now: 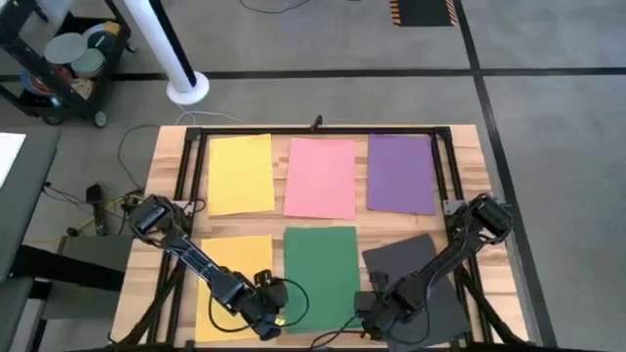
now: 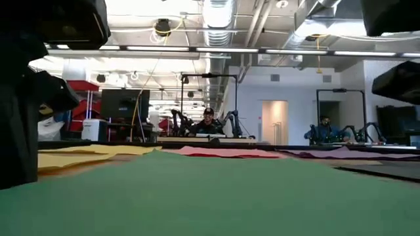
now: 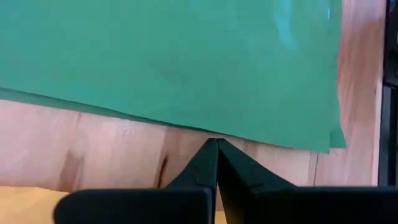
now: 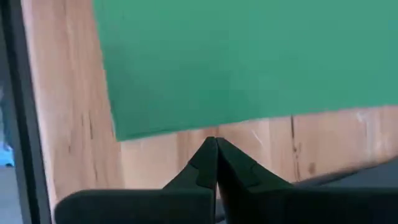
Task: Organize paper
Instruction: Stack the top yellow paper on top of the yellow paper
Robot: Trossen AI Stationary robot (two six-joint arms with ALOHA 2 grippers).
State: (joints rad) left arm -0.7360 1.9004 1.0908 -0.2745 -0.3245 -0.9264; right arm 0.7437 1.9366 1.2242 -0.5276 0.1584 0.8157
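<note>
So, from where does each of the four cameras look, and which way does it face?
High: above the table, facing down; both arms, six sheets.
Low: at tabletop height, facing the room; green sheet in front.
Left wrist: behind the left claw, shut, facing the green sheet's edge.
Right wrist: behind the right claw, shut.
All four share the green sheet.

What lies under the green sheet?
Bare wooden table shows around the green sheet on all sides; another green sheet's edge peeks out. Anything fully beneath it is covered. Both hands, left and right, sit shut just off its side edges.
</note>
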